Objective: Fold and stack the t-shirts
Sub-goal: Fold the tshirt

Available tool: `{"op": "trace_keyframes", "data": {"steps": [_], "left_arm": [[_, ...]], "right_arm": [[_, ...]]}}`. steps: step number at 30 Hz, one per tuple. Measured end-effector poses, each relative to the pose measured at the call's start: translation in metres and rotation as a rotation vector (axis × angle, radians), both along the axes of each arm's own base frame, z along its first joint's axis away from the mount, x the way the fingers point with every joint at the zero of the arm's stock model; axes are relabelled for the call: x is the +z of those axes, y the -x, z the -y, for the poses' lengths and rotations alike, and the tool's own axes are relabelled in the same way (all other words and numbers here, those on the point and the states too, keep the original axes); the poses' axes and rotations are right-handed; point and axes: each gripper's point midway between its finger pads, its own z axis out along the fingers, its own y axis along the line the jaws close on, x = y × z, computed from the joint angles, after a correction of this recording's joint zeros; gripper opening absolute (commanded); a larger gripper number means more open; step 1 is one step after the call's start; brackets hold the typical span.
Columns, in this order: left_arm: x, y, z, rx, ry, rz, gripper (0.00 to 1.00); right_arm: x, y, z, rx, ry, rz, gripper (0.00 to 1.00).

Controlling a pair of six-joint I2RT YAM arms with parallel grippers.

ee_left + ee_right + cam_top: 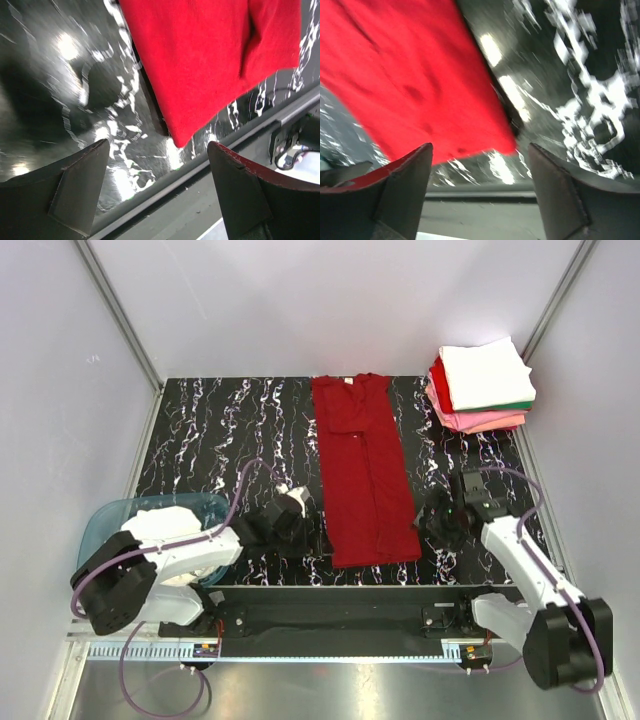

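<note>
A dark red t-shirt lies folded lengthwise into a long strip down the middle of the black marbled table, collar at the far edge. Its near-left corner shows in the left wrist view and its near-right corner in the right wrist view. My left gripper is open and empty, just left of the shirt's near end. My right gripper is open and empty, just right of the near end. A stack of folded t-shirts, white on top over green, pink and red, sits at the far right corner.
A teal plastic tub stands at the near left, partly under my left arm. The table's near edge and metal rail run just below both grippers. Grey walls enclose the table on three sides.
</note>
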Motion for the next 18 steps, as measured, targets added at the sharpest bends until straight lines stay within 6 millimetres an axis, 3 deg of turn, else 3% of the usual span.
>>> {"op": "trace_keyframes", "data": {"steps": [2, 4, 7, 9, 16, 18], "left_arm": [[-0.009, 0.009, 0.004, 0.003, 0.008, -0.026, 0.84], [-0.015, 0.015, 0.006, 0.014, 0.016, -0.049, 0.82], [-0.018, 0.019, 0.013, 0.026, 0.04, -0.065, 0.8], [-0.019, 0.021, 0.02, 0.025, 0.053, -0.069, 0.79], [-0.019, 0.026, 0.035, 0.028, 0.088, -0.083, 0.72], [-0.02, 0.027, 0.036, 0.037, 0.088, -0.086, 0.7]], "right_arm": [[-0.01, 0.019, 0.002, -0.012, -0.005, -0.03, 0.77], [-0.014, 0.026, 0.0, -0.019, -0.025, -0.037, 0.74], [-0.022, 0.025, -0.001, -0.033, -0.031, -0.055, 0.71], [-0.03, 0.025, -0.001, -0.039, -0.03, -0.073, 0.6], [-0.048, 0.028, -0.001, -0.064, -0.028, -0.134, 0.54], [-0.049, 0.027, -0.001, -0.068, -0.029, -0.137, 0.44]]}}
